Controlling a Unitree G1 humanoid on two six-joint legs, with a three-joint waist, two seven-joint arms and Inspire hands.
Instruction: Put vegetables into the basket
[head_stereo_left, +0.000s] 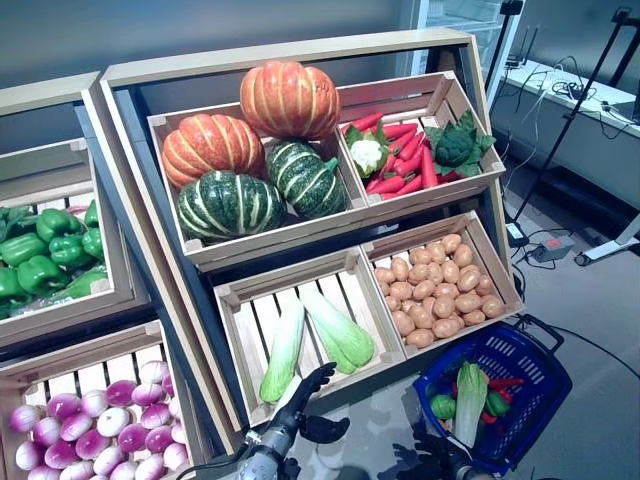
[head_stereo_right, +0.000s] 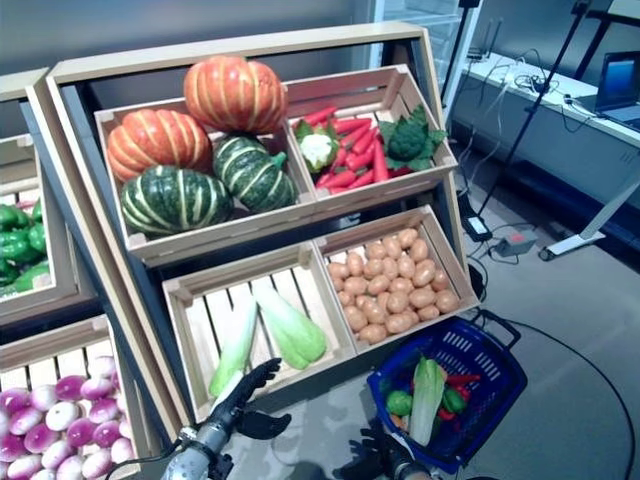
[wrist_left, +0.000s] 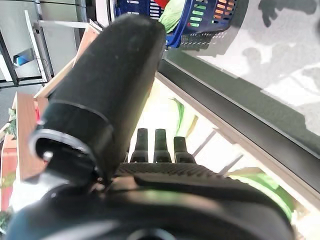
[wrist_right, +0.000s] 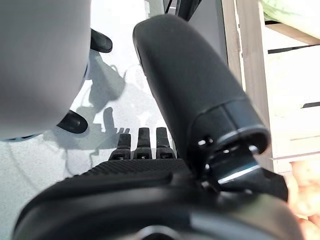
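Observation:
The blue basket (head_stereo_left: 525, 352) stands on the floor at the lower right of the wooden stand. In it lie a long pale green cabbage (head_stereo_left: 470, 400), round green vegetables (head_stereo_left: 443, 406) and something red (head_stereo_left: 506, 383). My left hand (head_stereo_left: 302, 398) is open and empty, its fingers straight, at the front edge of the lower crate (head_stereo_left: 235, 330). It is just below the end of a long pale green cabbage (head_stereo_left: 284, 352); its own wrist view shows the straight fingers (wrist_left: 155, 145) pointing into that crate. My right hand (head_stereo_left: 430, 462) is open, low beside the basket's left rim, with its fingers (wrist_right: 140, 142) straight over the floor.
The slanted wooden stand (head_stereo_left: 290, 50) fills the middle, with a second stand (head_stereo_left: 60, 95) to its left. Grey floor lies to the right of the basket, with cables and a power brick (head_stereo_left: 552, 250), a tripod leg (head_stereo_left: 560, 130) and a desk (head_stereo_left: 570, 110) beyond.

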